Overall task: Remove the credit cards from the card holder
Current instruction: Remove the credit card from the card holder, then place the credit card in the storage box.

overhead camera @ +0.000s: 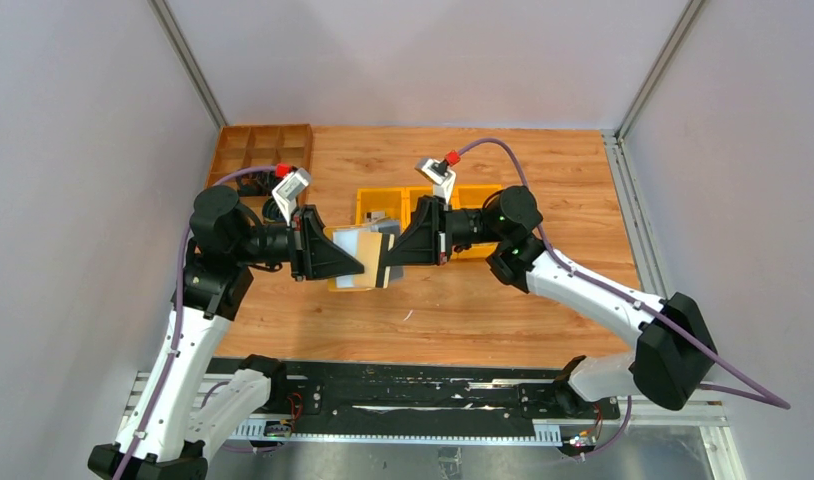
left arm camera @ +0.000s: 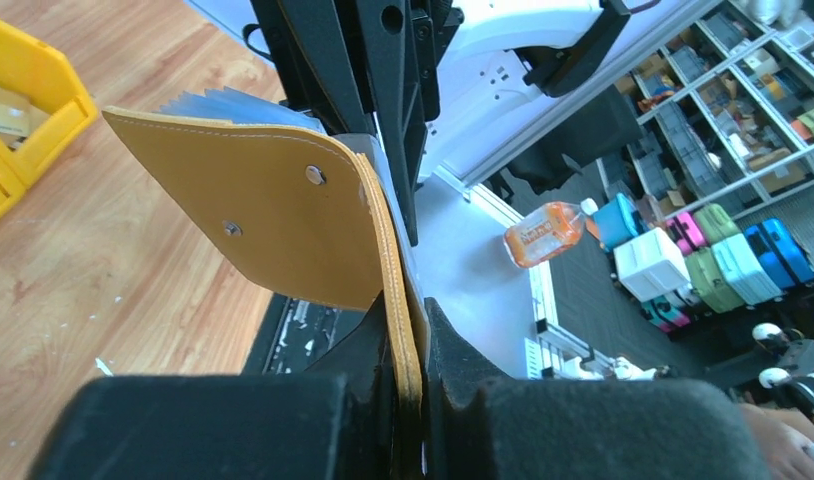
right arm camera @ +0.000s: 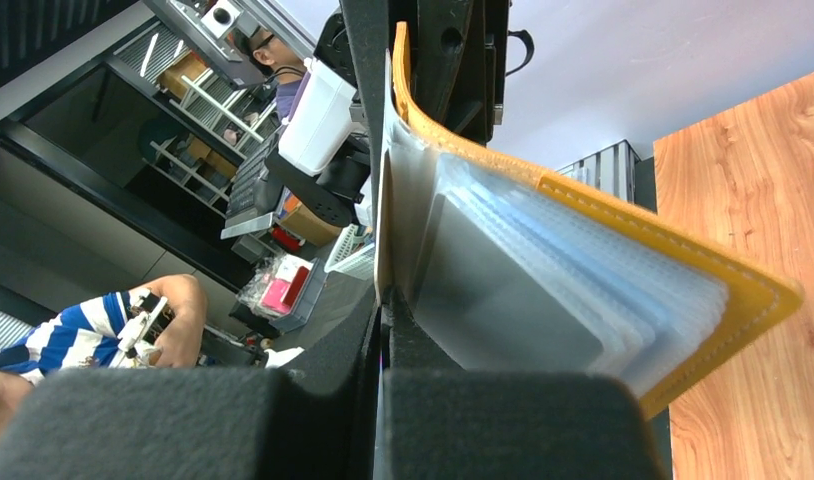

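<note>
The left tool (left arm camera: 408,330) is pressed together on the stitched edge of the card holder (left arm camera: 283,220). It pinches the mustard cover so that the wallet hangs above the table (overhead camera: 483,310) rather than lying on it. I read this as an anchoring grip, keeping the holder fixed while the other arm works. On the holder's opposite side the right tool (right arm camera: 381,320) is squeezed fully together on a thin pale leaf (right arm camera: 385,170) at the holder's inner face. Whether that leaf is a card or an empty clear sleeve I cannot tell. Just beside it, inside the holder, the credit cards (right arm camera: 503,300) sit in fanned clear pockets, a grey one the plainest. The two tools face each other across the holder, probably so that pulling apart draws the leaf out. Behind the holder, yellow bins (overhead camera: 368,200) stand on the table
</note>
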